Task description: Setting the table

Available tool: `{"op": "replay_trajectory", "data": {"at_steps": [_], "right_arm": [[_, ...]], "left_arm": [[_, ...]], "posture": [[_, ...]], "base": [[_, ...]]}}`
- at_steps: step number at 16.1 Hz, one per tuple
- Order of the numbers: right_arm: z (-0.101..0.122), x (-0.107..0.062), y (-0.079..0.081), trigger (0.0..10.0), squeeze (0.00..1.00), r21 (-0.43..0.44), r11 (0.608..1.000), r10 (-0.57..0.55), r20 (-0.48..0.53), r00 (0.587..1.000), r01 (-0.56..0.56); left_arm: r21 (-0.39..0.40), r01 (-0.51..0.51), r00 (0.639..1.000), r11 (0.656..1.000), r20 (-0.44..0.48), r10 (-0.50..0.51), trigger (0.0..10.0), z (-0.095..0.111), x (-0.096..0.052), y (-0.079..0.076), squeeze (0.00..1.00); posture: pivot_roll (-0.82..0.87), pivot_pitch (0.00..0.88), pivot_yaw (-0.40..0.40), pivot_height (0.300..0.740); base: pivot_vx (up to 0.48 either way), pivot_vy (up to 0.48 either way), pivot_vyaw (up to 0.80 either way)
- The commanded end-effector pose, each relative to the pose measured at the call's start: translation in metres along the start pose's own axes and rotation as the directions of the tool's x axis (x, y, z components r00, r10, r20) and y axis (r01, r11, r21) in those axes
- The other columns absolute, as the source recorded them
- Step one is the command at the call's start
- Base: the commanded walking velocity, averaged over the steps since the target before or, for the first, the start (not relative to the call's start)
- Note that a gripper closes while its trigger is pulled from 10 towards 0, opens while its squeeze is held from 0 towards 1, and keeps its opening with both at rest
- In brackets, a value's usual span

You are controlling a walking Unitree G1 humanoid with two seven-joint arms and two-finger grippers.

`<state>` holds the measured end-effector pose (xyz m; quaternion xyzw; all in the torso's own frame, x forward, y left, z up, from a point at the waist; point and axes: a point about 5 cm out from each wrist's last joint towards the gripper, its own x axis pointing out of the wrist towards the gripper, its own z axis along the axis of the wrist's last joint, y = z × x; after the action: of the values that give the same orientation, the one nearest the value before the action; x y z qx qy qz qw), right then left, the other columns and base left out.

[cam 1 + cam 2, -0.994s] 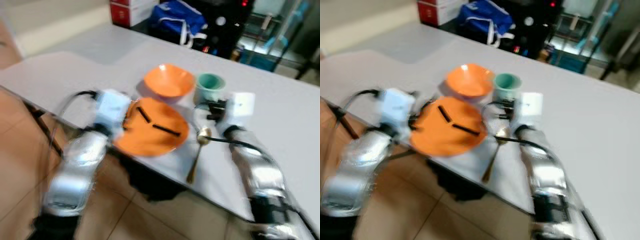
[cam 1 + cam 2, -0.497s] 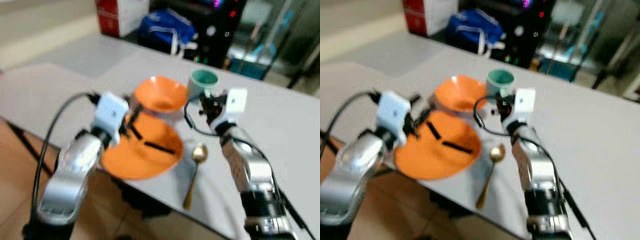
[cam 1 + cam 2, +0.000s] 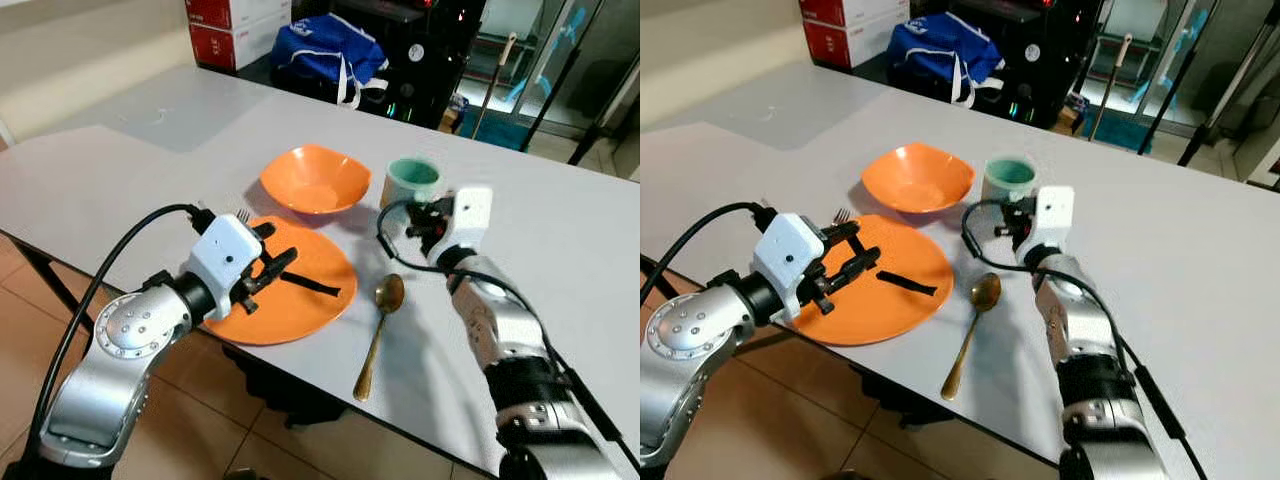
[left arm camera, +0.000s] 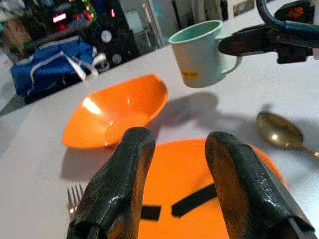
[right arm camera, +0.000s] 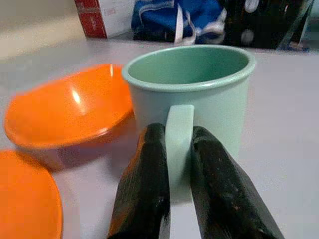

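Tables: one, grey table [image 3: 120, 170] bearing all the tableware but the held mug.
Plates: one, orange plate [image 3: 300, 300] near the table's front edge.
Bowls: one, orange bowl [image 3: 314, 180] behind the plate.
Mugs: one, pale green mug [image 3: 410, 183] beside the bowl.
Spoons: one, gold spoon [image 3: 377, 333] just beside the plate.
Forks: one, fork [image 4: 75, 195], only its tines seen, at the plate's edge.
Grippers: two, left gripper [image 3: 272, 270] and right gripper [image 5: 174, 199], each with two black fingers.
Bags: one, blue bag [image 3: 330, 50] beyond the table.
Boxes: two red and white boxes [image 3: 235, 28], next to the bag.
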<state>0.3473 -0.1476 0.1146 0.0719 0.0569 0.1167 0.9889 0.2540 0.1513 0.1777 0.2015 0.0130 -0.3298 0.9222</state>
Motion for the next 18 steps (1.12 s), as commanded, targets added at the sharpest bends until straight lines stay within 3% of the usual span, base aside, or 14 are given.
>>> {"op": "replay_trajectory", "data": {"at_steps": [1,7,17,18], "right_arm": [[0.003,0.005,-0.002,10.0,0.00,-0.019,1.000,0.006,0.001,1.000,-0.006],[-0.006,0.010,0.002,10.0,0.00,-0.038,0.998,0.044,-0.043,0.998,-0.046],[-0.029,-0.020,0.000,10.0,0.00,0.012,0.994,0.109,-0.097,0.989,-0.108],[-0.029,-0.021,0.001,10.0,0.17,0.028,0.993,0.118,-0.103,0.988,-0.116]], "left_arm": [[0.000,0.015,1.000,1.000,-0.011,-0.015,10.0,-0.001,0.001,-0.003,0.00],[-0.006,0.048,0.998,0.999,-0.033,-0.048,10.0,-0.005,0.000,-0.008,0.00],[-0.012,0.074,0.997,0.997,-0.031,-0.074,10.0,-0.005,0.002,-0.012,0.00],[-0.016,0.080,0.996,0.997,-0.030,-0.081,10.0,-0.005,0.002,-0.012,0.00]], "posture": [[0.03,0.026,-0.038,0.740],[0.03,0.026,-0.044,0.740],[0.02,0.021,-0.037,0.740],[0.02,0.019,-0.034,0.740]], "base": [[0.000,0.000,0.00],[0.000,0.000,0.00],[0.000,0.000,0.00],[0.000,0.000,0.00]]}}
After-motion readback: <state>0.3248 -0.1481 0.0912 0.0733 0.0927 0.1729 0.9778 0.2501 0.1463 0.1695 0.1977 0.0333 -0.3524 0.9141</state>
